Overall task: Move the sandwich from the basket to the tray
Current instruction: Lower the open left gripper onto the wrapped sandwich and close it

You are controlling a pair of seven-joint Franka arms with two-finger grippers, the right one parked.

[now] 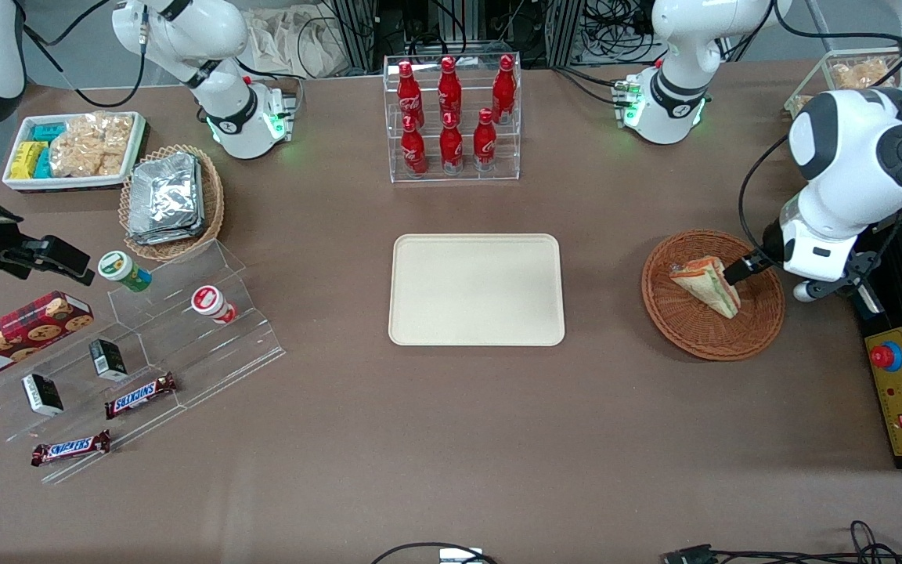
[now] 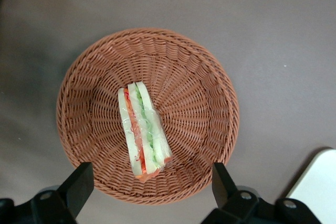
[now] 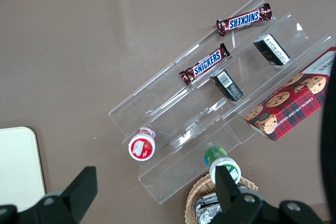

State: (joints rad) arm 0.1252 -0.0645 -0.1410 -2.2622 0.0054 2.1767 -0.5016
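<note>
we have our gripper (image 2: 149, 182) hanging over the basket (image 1: 760, 325), which sits on the table toward the working arm's end, and its fingers (image 2: 79, 184) are spread wide apart with nothing between them. the sandwich (image 2: 143, 132) lies in the basket, resting on its side against the sloping weave, so in the wrist view we look down on its cut face with the white bread outside and the orange and green layers running along its length. in the front view one dark fingertip shows close by the sandwich's upper edge, though we cannot tell whether it touches the wrap. we judge that we are holding the fingers this far apart so that they can come down on either side of the wedge and close across the bread faces, the narrow way, rather than along its length. the sandwich is not yet gripped, so the picking step is only at its start. the tray (image 1: 476, 289) waits bare in the middle of the table, well apart from the basket, flat and low rimmed, which should make the set-down easy. the clear wrap looks slippery and the bread soft, so we think a gentle, centred squeeze is called for; a grip too near the thin end could let the wedge slide out.
</note>
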